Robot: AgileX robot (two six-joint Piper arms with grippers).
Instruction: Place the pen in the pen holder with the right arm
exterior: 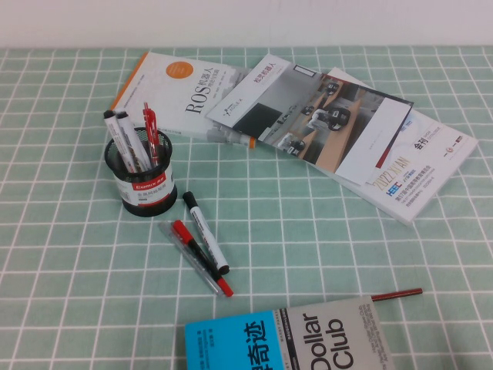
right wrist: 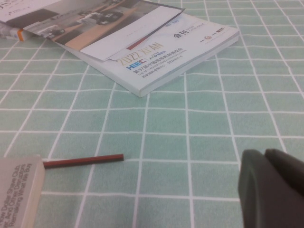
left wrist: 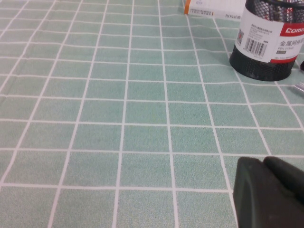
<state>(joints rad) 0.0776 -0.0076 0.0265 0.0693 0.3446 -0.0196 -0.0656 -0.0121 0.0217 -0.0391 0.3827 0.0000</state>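
The pen point(exterior: 206, 233) lies flat on the green checked cloth point(exterior: 323, 231), just in front of the holder point(exterior: 139, 182) and apart from it, its black cap toward the cup. It rests against a black pen point(exterior: 196, 258) with red ends. The holder stands upright with markers and a red pen point(exterior: 150, 132) inside. Books point(exterior: 323, 123) lie behind. Neither arm shows from above — only a dark edge of the left gripper point(left wrist: 268, 192) and of the right gripper point(right wrist: 273, 187) appears in each wrist view, low over bare cloth; their fingers are together.
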